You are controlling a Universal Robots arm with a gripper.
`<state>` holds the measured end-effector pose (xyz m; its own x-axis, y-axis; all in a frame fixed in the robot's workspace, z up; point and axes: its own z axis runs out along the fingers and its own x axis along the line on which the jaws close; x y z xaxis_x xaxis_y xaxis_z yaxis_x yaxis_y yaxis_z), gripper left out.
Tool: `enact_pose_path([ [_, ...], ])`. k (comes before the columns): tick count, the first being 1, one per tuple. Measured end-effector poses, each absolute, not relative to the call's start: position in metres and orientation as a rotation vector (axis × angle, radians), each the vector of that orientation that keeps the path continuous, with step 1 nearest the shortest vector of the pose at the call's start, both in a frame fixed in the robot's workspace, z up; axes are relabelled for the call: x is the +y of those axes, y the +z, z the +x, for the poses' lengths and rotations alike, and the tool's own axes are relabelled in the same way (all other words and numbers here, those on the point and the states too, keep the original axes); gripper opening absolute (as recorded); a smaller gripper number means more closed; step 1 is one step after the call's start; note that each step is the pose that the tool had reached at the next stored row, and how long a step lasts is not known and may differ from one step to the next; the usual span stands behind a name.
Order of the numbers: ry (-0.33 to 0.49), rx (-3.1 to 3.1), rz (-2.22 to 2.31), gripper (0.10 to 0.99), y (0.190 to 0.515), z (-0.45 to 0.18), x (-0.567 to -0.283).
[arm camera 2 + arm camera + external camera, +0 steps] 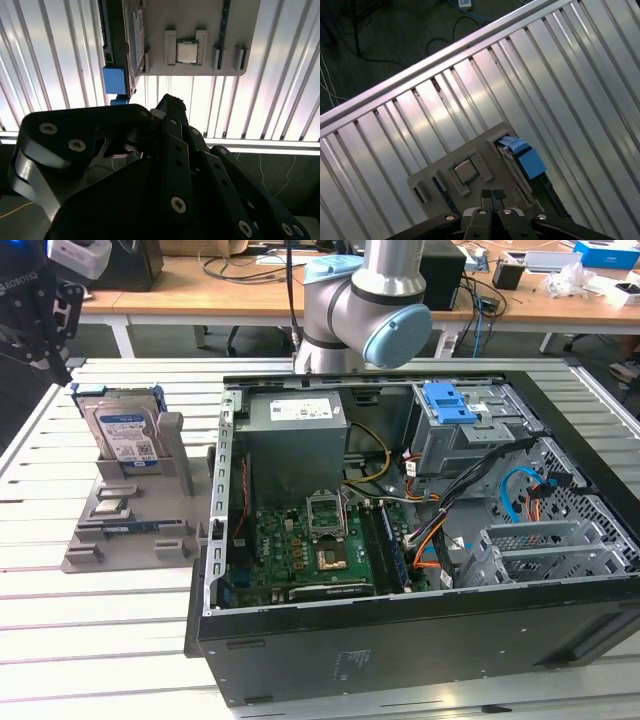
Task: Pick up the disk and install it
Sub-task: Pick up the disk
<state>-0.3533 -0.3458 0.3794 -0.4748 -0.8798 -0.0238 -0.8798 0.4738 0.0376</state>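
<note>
The disk (122,435) stands upright in a slot at the back of a grey holder (130,540), on the slatted table at the exterior view's left. It is silver with a blue-and-white label and blue rails. Both wrist views look down on it edge-on, the disk (136,40) with one blue rail end (114,80) sticking out, and the disk (510,150) in the holder's slot. My black gripper (35,315) hangs well above the table, off the holder's far left corner. Its fingertips (487,196) are pressed together with nothing between them.
An open computer case (420,660) lies to the exterior view's right of the holder, with a grey power-supply box (295,430), a motherboard (310,550) and a metal cage with a blue latch (450,400). A small chip (187,51) sits on the holder. The table's edge (420,65) and the floor lie beyond.
</note>
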Motion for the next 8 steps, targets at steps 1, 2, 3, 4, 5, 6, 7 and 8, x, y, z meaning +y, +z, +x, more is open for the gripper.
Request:
enact_pose_path([
  [1, 0.070, 2.685, -1.628, 0.106, 0.3794, -0.3533, -0.3458],
  [2, 0.070, 2.673, -1.647, 0.106, 0.3794, -0.3533, -0.3458],
  [3, 0.070, 2.664, -1.663, 0.106, 0.3794, -0.3533, -0.3458],
  [4, 0.070, 2.648, -1.689, 0.106, 0.3794, -0.3533, -0.3458],
  [5, 0.070, 2.630, -1.718, 0.106, 0.3794, -0.3533, -0.3458],
  [6, 0.070, 2.618, -1.737, 0.106, 0.3794, -0.3533, -0.3458],
  [7, 0.070, 2.606, -1.756, 0.106, 0.3794, -0.3533, -0.3458],
  [8, 0.070, 2.594, -1.773, 0.106, 0.3794, -0.3533, -0.3458],
])
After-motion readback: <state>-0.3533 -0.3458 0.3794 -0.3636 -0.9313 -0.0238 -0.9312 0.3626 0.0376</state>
